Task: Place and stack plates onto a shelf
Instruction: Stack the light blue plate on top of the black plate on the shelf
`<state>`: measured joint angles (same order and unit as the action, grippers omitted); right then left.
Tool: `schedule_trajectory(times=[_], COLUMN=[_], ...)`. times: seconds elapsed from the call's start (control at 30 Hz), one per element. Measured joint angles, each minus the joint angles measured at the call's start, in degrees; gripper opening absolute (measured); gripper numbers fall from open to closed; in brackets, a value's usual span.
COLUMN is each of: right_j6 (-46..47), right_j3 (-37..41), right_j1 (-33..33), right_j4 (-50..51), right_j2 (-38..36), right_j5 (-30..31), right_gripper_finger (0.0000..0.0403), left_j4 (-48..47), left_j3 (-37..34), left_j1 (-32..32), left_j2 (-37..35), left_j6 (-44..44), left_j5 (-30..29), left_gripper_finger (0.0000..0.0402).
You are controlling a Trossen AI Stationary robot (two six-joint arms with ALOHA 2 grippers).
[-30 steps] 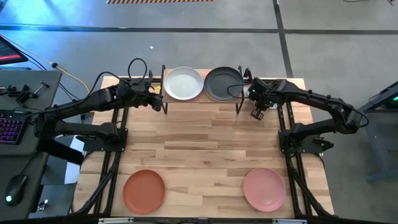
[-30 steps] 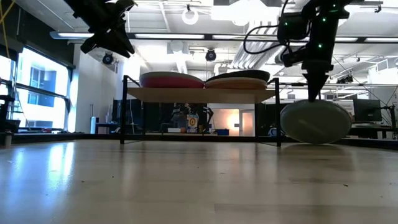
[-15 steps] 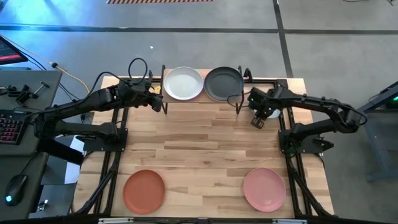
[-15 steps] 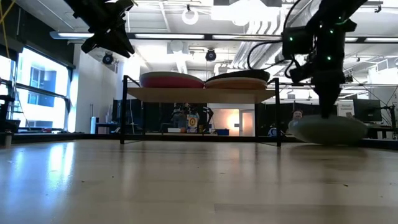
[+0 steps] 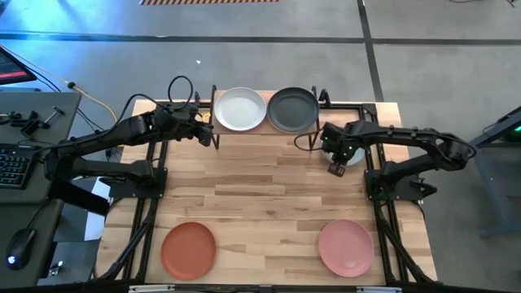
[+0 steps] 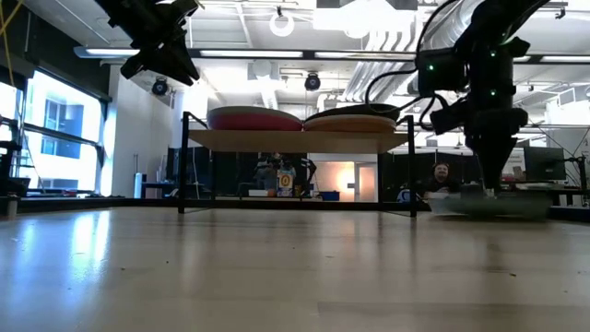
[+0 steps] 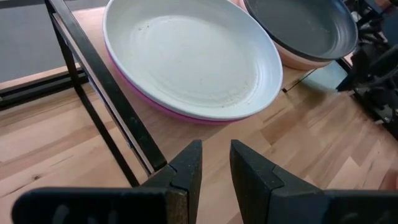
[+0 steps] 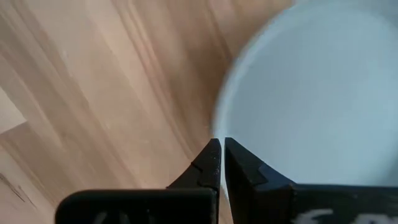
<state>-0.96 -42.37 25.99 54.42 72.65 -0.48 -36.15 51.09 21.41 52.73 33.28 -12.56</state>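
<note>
The right end effector [image 6: 489, 189] has come down beside the shelf's [image 5: 264, 129] right end, near the bench's far right corner. The pale plate [image 6: 484, 203] it pinches, hanging tilted a second ago, now seems to lie flat on the bench [image 5: 260, 195].

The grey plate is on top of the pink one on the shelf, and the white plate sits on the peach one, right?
Not quite, they are swapped. The left wrist view shows the pale plate on the magenta plate, and the charcoal plate on the peach plate, all on the shelf.
</note>
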Motion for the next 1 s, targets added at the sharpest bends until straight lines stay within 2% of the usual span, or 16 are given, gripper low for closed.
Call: schedule_trajectory(times=[0.4, 0.63, 0.87, 1.0], right_j6=[2.10, 2.22, 3.85, 5.78], right_j3=[-1.13, -8.25, -8.35, -8.35], right_j1=[-2.44, -2.42, -2.38, -2.38], right_j4=[-0.77, -2.51, -4.89, -4.17], right_j2=[7.68, 7.76, 7.84, 7.86], right_j5=[-0.01, -0.01, 1.52, 0.76], right_gripper_finger=[0.0000, 0.0000, 0.0003, 0.0020], left_j4=[0.05, 0.07, 0.05, 0.05], left_j3=[-0.02, -0.02, -0.02, -0.02], left_j1=[0.00, 0.00, 0.00, 0.00], left_j2=[0.00, 0.00, 0.00, 0.00], left_j6=[1.08, 1.20, 2.16, 2.12], left_j5=[0.00, 0.00, 0.00, 0.00], left_gripper_finger=[0.0072, 0.0072, 0.0072, 0.0072])
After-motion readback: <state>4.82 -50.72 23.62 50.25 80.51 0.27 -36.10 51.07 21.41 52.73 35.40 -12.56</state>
